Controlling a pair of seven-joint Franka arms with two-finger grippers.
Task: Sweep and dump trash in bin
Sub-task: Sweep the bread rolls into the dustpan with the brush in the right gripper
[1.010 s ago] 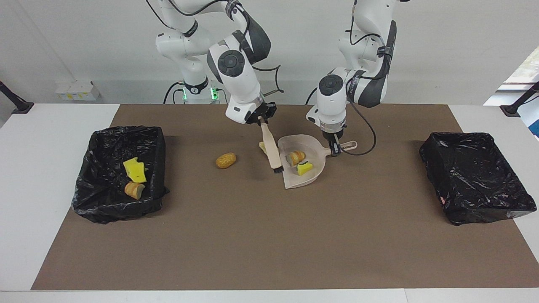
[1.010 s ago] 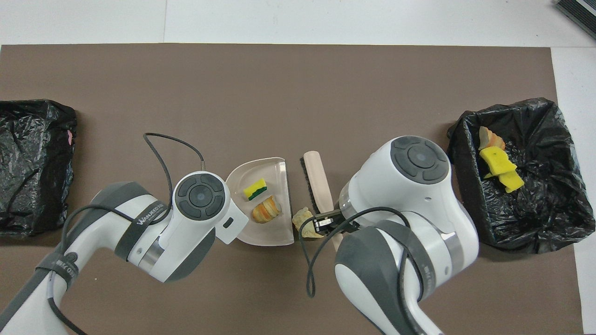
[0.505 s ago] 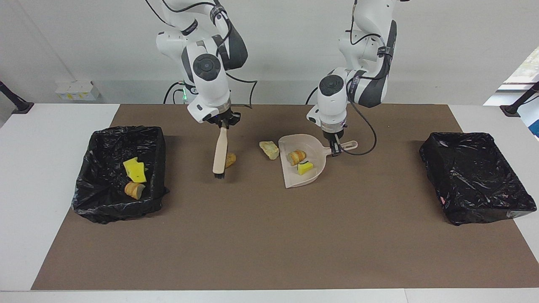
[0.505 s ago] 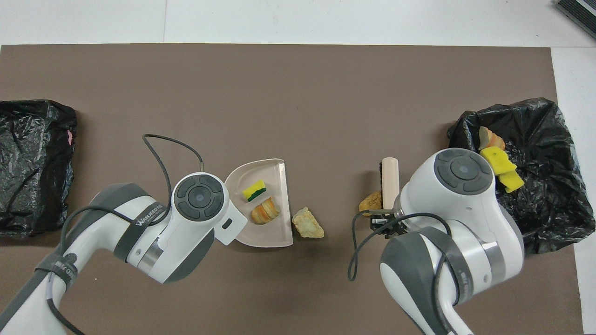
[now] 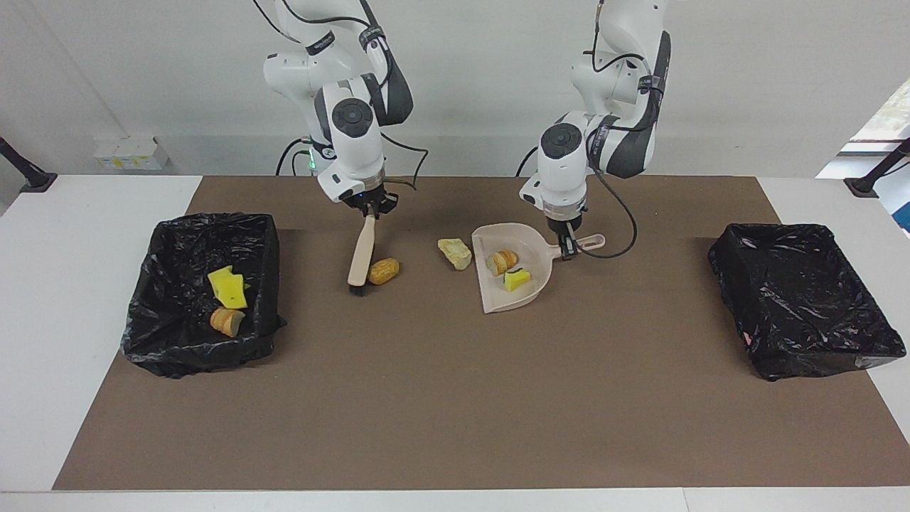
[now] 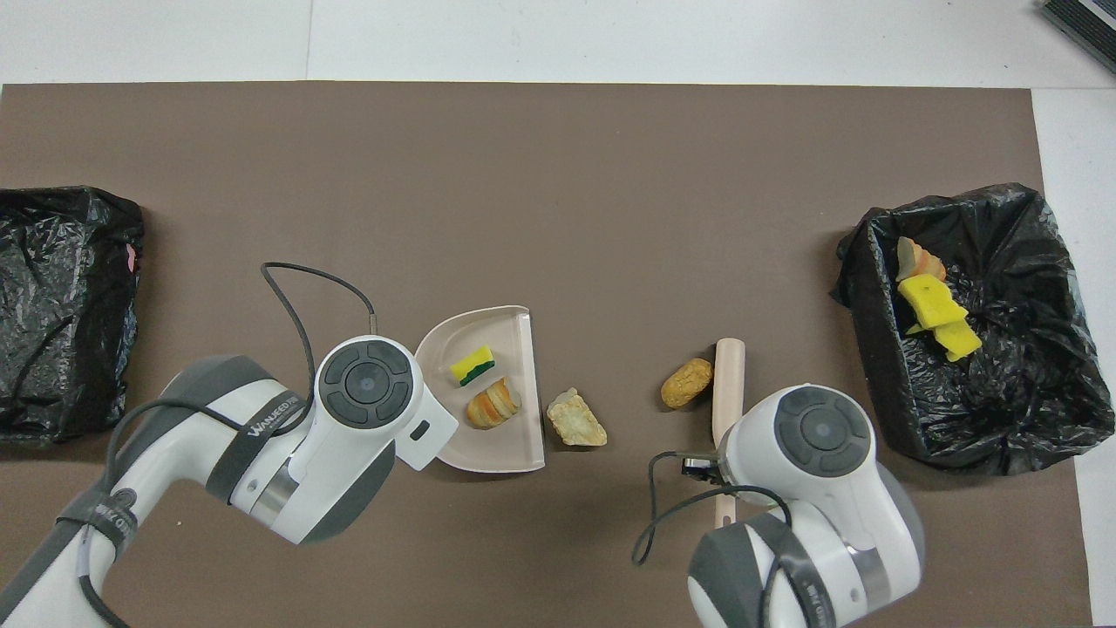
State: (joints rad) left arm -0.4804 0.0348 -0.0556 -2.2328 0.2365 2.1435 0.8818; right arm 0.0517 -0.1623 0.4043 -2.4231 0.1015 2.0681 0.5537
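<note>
My right gripper (image 5: 369, 211) is shut on the handle of a beige brush (image 5: 361, 250) (image 6: 728, 384). The brush head is down at the mat beside a brown potato-like lump of trash (image 5: 384, 270) (image 6: 686, 383), on the side toward the bin (image 5: 178, 245) (image 6: 1003, 410). My left gripper (image 5: 566, 247) is shut on the handle of the beige dustpan (image 5: 498, 295) (image 6: 497, 327). A croissant piece (image 5: 502, 261) and a yellow sponge chunk (image 5: 515, 279) lie in the pan. A pale bread chunk (image 5: 455, 252) (image 6: 575, 419) lies just outside its open edge.
The black-lined bin at the right arm's end holds yellow sponge pieces (image 5: 227, 286) and a bread piece (image 5: 227, 321). A second black-lined bin (image 5: 803, 299) (image 6: 61, 305) stands at the left arm's end. A brown mat (image 5: 455, 398) covers the table.
The right arm carried the brush away from the dustpan's mouth to the potato-like lump, ending on its bin side. The pale bread chunk stayed by the pan. The dustpan shifted slightly.
</note>
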